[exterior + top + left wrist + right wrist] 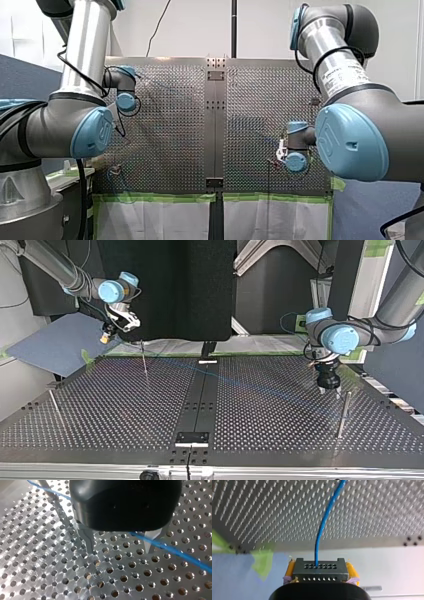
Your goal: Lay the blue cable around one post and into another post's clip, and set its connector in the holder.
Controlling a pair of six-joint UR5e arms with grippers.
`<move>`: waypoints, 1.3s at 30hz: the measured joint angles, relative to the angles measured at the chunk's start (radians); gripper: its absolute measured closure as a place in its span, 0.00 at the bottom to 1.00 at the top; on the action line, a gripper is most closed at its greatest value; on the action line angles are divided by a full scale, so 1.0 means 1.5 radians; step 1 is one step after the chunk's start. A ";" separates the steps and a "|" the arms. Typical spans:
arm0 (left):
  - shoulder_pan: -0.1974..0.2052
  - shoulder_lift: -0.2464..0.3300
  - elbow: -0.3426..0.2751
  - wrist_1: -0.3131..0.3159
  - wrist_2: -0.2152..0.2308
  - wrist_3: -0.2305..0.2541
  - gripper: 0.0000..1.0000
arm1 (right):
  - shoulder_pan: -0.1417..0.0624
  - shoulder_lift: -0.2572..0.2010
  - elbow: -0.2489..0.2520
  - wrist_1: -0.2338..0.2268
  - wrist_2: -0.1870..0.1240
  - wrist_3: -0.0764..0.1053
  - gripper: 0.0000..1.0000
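My right gripper (319, 576) is shut on the dark grey connector (320, 570), with yellow pads (290, 568) on both sides of the block. The blue cable (323, 520) leaves the connector and runs out over the perforated table. In the top view this gripper (106, 338) hangs off the table's far left corner. The cable (240, 382) stretches across the table to my left gripper (328, 387). That gripper (120, 547) is open just above the plate. The cable (175, 551) passes between its metal fingers (88, 538), crossing the other one. A post (53, 497) stands behind it, by the cable.
Thin metal posts stand at the top view's far left (144, 360), near left (55, 407) and right (343, 412). A dark centre strip (200, 400) divides the perforated table (115, 410), with a black plate (192, 437) at its near end. Green tape (263, 561) marks the table's edge.
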 joint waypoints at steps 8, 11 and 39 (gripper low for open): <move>0.000 0.000 0.000 0.000 0.000 0.000 0.00 | -0.023 0.016 0.051 -0.032 -0.022 0.012 1.00; 0.000 0.000 0.000 0.000 0.000 0.000 0.00 | -0.033 0.034 0.071 -0.051 -0.040 0.027 1.00; -0.001 0.000 -0.001 0.000 -0.001 0.000 0.00 | -0.135 0.107 0.193 -0.121 -0.191 0.073 1.00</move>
